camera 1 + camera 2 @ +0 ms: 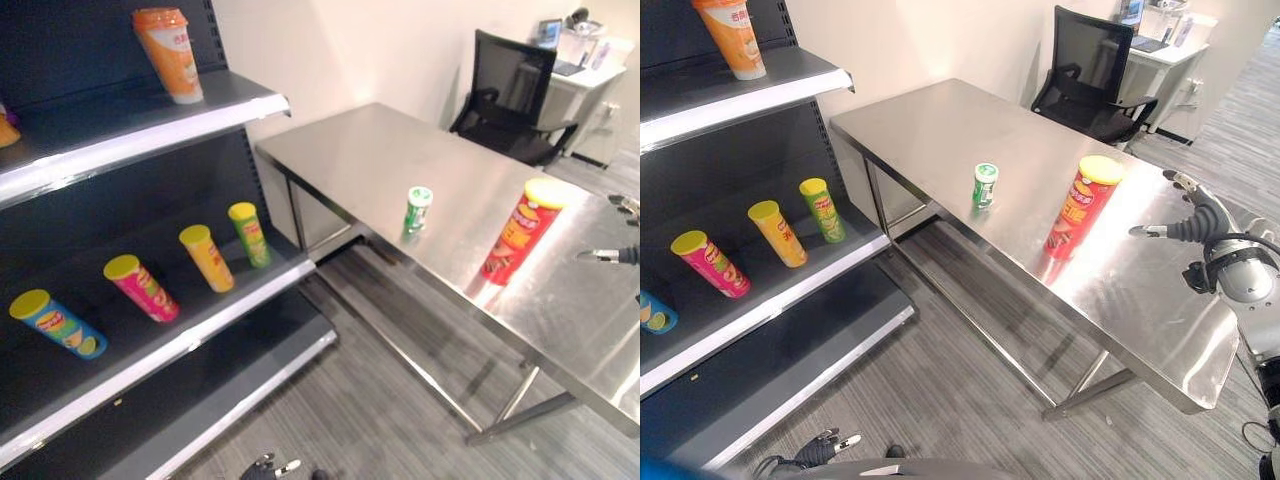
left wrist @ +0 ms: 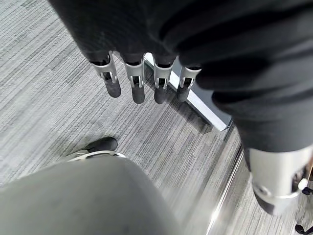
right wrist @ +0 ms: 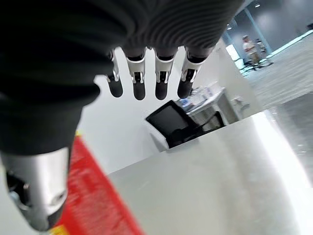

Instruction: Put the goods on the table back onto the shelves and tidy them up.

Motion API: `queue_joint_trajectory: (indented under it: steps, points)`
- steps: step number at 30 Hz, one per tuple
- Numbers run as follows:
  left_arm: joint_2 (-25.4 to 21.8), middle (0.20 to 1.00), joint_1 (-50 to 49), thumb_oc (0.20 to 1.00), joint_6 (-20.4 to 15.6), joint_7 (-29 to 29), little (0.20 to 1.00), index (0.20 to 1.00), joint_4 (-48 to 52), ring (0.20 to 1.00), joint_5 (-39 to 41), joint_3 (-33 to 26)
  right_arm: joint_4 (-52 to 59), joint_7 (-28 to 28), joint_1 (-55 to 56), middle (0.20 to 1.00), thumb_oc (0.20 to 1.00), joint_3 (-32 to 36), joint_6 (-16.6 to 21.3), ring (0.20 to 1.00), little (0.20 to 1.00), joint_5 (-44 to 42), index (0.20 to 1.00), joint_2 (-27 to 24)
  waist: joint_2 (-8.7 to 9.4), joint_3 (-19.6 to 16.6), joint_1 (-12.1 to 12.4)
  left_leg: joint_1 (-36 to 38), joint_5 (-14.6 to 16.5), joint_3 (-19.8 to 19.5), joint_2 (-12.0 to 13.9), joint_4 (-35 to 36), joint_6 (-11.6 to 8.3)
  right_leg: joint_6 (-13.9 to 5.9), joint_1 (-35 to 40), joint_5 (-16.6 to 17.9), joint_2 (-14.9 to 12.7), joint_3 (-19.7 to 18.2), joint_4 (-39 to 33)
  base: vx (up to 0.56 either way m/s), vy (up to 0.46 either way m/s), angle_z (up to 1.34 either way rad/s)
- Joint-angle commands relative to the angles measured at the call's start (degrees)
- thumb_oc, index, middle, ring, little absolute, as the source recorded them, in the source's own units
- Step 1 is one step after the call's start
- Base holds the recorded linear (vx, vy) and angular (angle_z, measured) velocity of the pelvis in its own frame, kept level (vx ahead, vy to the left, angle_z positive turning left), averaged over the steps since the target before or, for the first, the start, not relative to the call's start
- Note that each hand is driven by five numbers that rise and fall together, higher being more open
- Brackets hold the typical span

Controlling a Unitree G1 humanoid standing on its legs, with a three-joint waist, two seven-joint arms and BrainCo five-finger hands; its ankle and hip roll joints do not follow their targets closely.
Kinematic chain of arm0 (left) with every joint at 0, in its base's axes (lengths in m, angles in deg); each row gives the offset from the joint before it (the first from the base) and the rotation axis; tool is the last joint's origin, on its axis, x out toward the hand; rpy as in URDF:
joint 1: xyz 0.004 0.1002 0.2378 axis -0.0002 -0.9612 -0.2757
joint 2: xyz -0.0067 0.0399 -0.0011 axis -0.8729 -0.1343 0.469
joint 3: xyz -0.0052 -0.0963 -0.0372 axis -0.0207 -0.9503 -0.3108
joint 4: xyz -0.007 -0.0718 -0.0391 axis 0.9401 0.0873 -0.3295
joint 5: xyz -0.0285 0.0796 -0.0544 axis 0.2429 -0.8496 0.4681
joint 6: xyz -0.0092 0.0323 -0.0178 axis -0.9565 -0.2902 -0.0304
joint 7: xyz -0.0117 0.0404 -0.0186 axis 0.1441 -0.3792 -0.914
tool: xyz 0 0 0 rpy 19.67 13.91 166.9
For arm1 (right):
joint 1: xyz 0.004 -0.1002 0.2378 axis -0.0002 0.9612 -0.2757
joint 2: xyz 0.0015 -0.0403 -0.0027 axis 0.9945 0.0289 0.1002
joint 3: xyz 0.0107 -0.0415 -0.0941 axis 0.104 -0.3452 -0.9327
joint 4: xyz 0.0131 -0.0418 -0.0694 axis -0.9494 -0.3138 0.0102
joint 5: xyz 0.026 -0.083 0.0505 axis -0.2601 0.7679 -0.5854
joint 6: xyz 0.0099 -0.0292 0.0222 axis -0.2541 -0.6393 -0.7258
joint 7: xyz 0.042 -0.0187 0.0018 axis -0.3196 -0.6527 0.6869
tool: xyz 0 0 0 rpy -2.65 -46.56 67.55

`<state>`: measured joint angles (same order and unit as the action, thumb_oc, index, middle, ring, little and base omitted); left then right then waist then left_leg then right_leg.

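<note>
- The shelf unit (image 1: 150,135) stands at the left. An orange cup (image 1: 170,52) sits upright on its upper shelf.
- On the middle shelf 4 tubes stand in a row: a blue tube (image 1: 56,322), a pink tube (image 1: 141,286), a yellow tube (image 1: 206,257) and a green tube (image 1: 249,233).
- The left hand (image 1: 823,447) hangs low above the grey floor (image 1: 350,400), near the shelf's base; its fingers (image 2: 138,85) are straight and relaxed, holding nothing.
- The steel table (image 1: 400,160) carries 2 goods: a small green can (image 1: 417,209) upright near the front edge, and a tall red tube (image 1: 520,232) with a yellow lid, upright to its right.
- The right hand (image 1: 1195,220) is raised over the table just right of the red tube, fingers (image 3: 138,81) spread and apart from it.
- A black chair (image 1: 505,95) stands behind the table.
</note>
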<state>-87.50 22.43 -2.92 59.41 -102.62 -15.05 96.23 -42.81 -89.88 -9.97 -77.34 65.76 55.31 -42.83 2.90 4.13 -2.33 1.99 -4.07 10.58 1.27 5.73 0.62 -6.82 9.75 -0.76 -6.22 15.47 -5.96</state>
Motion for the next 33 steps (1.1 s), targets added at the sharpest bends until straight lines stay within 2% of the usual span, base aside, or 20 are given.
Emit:
queue_joint_trajectory:
  steps: [1,6,14,26,33]
  points:
    - [-0.2,1.000,3.9,1.000,-1.3,-0.3,1.000,1.000,-1.9,1.000,1.5,1.5,-1.3,-2.6,-7.3,1.000,1.000,-0.8,1.8,1.000,1.000,-0.5,1.000,-0.6,1.36,0.5,2.2,5.9,9.0,-1.7,0.8,-0.7,-1.93,1.04,-0.5,-3.6,2.2,-1.6,1.0,0.01,-0.022,0.05]
    - [0.0,1.000,4.4,1.000,-1.2,-0.7,1.000,1.000,-3.8,1.000,1.1,1.2,-1.0,-3.4,-8.0,1.000,1.000,-0.1,2.2,1.000,1.000,-1.6,1.000,0.5,1.47,0.5,2.5,6.0,9.0,-2.2,0.7,-0.7,-2.03,1.23,-0.1,-3.9,2.2,-1.3,1.0,0.01,-0.012,0.03]
    - [0.1,1.000,4.5,1.000,-1.3,-1.0,1.000,1.000,-5.3,1.000,0.9,1.2,-1.7,-2.1,-11.1,1.000,1.000,-3.4,2.5,1.000,1.000,-4.6,1.000,1.7,1.89,0.1,3.1,5.9,9.0,-2.7,0.8,-0.7,-2.25,1.39,0.1,-4.3,2.4,-0.8,1.0,0.00,-0.006,0.02]
    - [-0.3,1.000,4.2,1.000,-1.5,-1.4,1.000,1.000,-6.4,1.000,1.5,2.0,-10.0,-0.7,-21.8,1.000,1.000,-12.9,1.3,1.000,1.000,-6.0,1.000,3.3,2.13,0.2,4.7,5.5,8.7,-4.5,0.6,-0.7,-2.43,1.55,0.5,-4.6,2.4,0.8,1.0,0.01,-0.010,0.09]
    - [-0.1,1.000,5.2,1.000,-1.1,-1.9,1.000,1.000,-9.8,1.000,0.9,0.2,-8.2,0.9,-19.0,1.000,1.000,-14.5,0.3,1.000,1.000,-5.5,1.000,4.7,2.98,0.0,4.6,5.9,9.0,-4.6,0.6,-0.7,-2.51,1.70,0.7,-4.9,2.5,0.7,1.0,0.01,-0.004,0.01]
